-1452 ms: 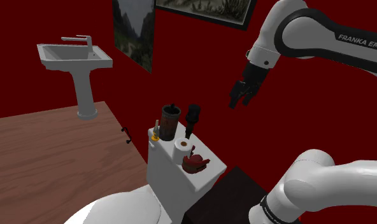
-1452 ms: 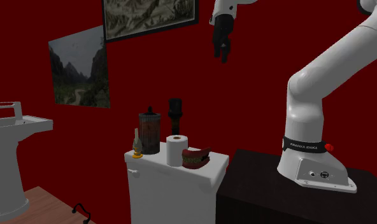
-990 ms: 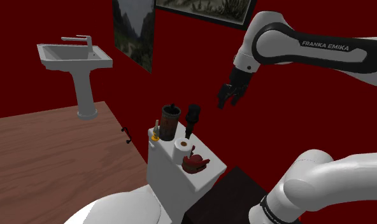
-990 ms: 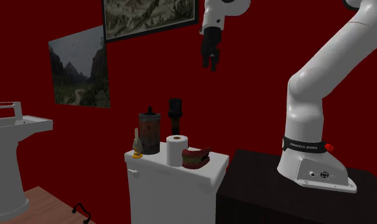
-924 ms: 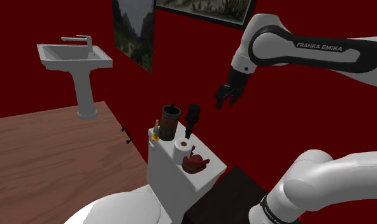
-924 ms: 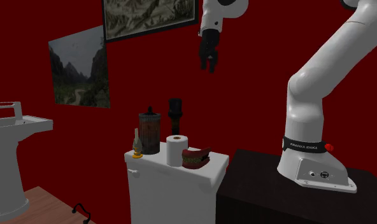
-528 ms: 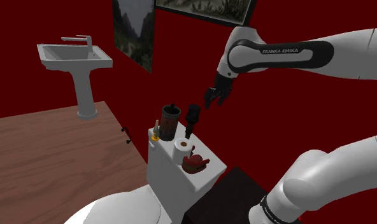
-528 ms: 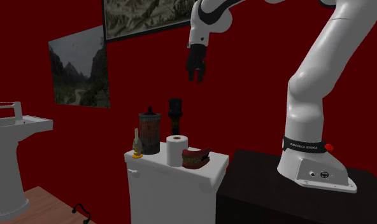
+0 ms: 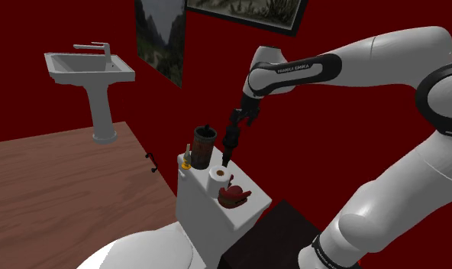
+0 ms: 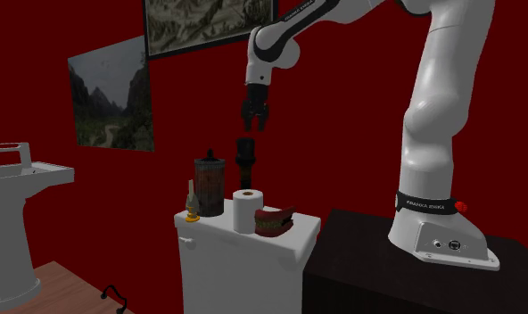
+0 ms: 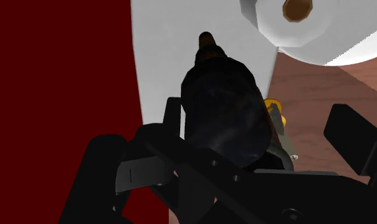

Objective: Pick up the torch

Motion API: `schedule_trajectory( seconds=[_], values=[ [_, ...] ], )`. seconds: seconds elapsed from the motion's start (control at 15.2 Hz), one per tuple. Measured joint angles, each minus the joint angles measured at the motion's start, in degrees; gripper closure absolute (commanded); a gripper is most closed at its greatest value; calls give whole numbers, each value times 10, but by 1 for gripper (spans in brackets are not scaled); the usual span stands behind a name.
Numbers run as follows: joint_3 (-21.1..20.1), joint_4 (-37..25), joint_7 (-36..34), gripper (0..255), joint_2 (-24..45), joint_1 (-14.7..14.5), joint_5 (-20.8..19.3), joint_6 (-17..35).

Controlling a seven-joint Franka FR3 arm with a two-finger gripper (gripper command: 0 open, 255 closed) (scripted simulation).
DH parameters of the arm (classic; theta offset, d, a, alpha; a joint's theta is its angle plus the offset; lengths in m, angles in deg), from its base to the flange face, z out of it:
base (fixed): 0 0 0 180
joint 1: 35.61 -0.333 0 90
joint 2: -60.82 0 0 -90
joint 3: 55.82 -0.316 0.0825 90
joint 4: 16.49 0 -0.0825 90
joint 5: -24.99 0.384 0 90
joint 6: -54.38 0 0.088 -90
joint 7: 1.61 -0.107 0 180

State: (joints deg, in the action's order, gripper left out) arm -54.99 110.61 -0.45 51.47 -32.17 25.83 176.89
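Cistern (image 10: 240, 263) lid carries everything: a dark canister (image 10: 210, 185) at its back, our tool (image 10: 255, 127) above it, fingers spread and empty, a paper roll (image 10: 247, 210) mid-lid, and the slim black torch (image 10: 245, 157) upright at the lid's back edge, under the tool. We fear an off-centre descent would topple it off the cistern or clip the canister.

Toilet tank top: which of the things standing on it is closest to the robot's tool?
The black torch, upright by the wall, just beneath the tool; the jar and toilet roll stand farther off.
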Motion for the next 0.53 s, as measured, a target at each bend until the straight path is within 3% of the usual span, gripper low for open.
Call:
schedule_trajectory(
  seconds=[0.13, 0.53],
  values=[
    [1, -26, 1, 0, 37, 1, -3, 14],
    [2, -13, 4, 0, 68, 2, -3, 58]
  ],
)
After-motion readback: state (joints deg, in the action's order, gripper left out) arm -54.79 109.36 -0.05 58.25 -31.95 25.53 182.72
